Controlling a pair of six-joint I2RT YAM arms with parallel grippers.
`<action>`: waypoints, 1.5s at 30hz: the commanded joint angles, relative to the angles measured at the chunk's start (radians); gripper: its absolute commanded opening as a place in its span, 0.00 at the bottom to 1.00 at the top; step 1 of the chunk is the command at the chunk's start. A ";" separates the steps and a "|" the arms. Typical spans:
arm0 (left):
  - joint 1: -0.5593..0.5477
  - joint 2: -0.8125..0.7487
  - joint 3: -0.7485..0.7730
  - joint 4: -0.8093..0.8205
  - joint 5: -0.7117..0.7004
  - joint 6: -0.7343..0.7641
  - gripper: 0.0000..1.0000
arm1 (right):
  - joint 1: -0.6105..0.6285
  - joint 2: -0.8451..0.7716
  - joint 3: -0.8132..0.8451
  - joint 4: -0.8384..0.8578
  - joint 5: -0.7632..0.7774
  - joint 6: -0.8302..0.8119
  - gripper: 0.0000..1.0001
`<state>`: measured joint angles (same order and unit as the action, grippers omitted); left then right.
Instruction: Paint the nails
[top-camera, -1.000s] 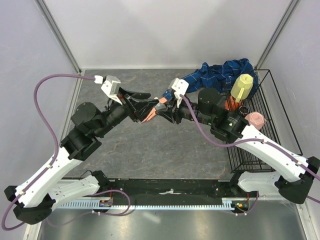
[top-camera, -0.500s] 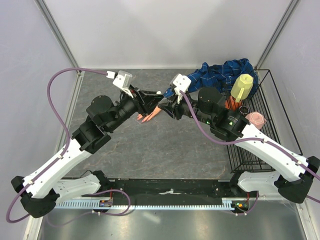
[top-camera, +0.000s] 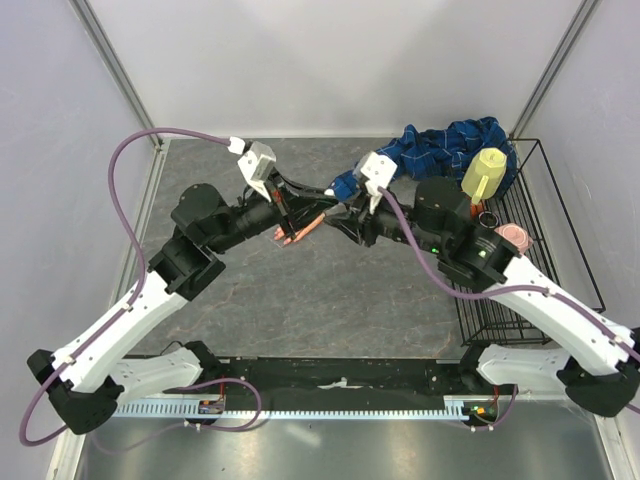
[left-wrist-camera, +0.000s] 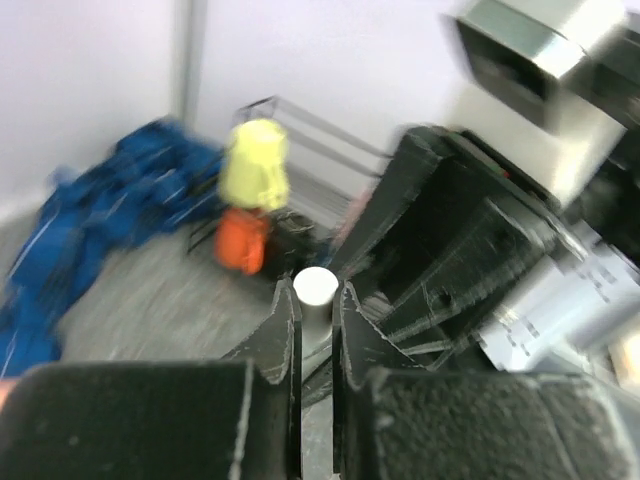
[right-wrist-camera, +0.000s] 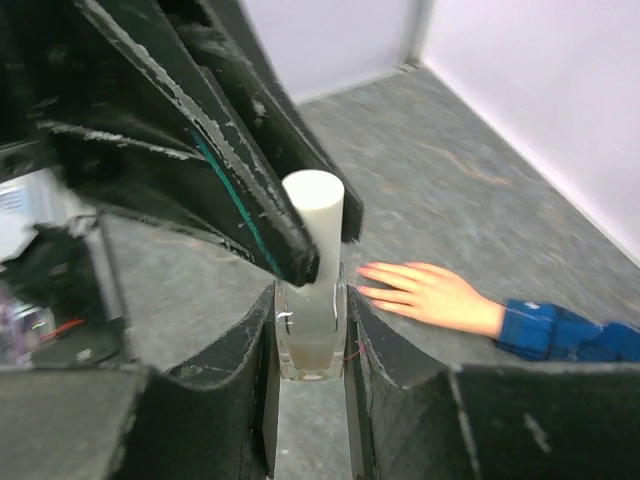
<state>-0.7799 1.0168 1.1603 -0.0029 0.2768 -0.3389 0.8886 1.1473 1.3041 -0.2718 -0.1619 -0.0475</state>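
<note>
The peach mannequin hand (right-wrist-camera: 432, 296) lies flat on the grey table, sticking out of a blue plaid sleeve (right-wrist-camera: 572, 336). Its nails (right-wrist-camera: 366, 287) are tiny at the fingertips and blurred. My right gripper (right-wrist-camera: 310, 345) is shut on a small clear bottle (right-wrist-camera: 312, 335) and holds it upright high above the wrist end of the hand. My left gripper (left-wrist-camera: 316, 300) is shut on the bottle's white cap (left-wrist-camera: 316, 286) from the other side. In the top view the two grippers, left (top-camera: 316, 203) and right (top-camera: 338, 216), meet above the hand (top-camera: 300, 231).
A black wire basket (top-camera: 560, 250) at the right holds a yellow mug (top-camera: 484, 173), an orange item (top-camera: 462, 207) and a pink item (top-camera: 513, 238). The plaid shirt (top-camera: 450, 148) is heaped at the back right. White walls enclose the table.
My left arm has swung right and its gripper has come onto the bottle cap held by the right gripper. The right arm shifted slightly right. The hand stays put.
</note>
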 joint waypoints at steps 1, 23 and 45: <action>-0.025 0.032 -0.071 0.263 0.808 0.081 0.02 | 0.001 -0.044 0.004 0.170 -0.282 0.031 0.00; 0.122 0.022 0.033 0.083 0.634 0.055 0.69 | -0.025 -0.072 -0.025 0.206 -0.619 0.111 0.00; 0.047 -0.081 0.055 -0.091 -0.008 0.044 0.63 | -0.025 0.100 0.155 -0.086 -0.200 0.011 0.00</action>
<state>-0.7162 0.9302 1.1736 -0.0360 0.3466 -0.3565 0.8619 1.2545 1.3994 -0.3672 -0.4065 -0.0238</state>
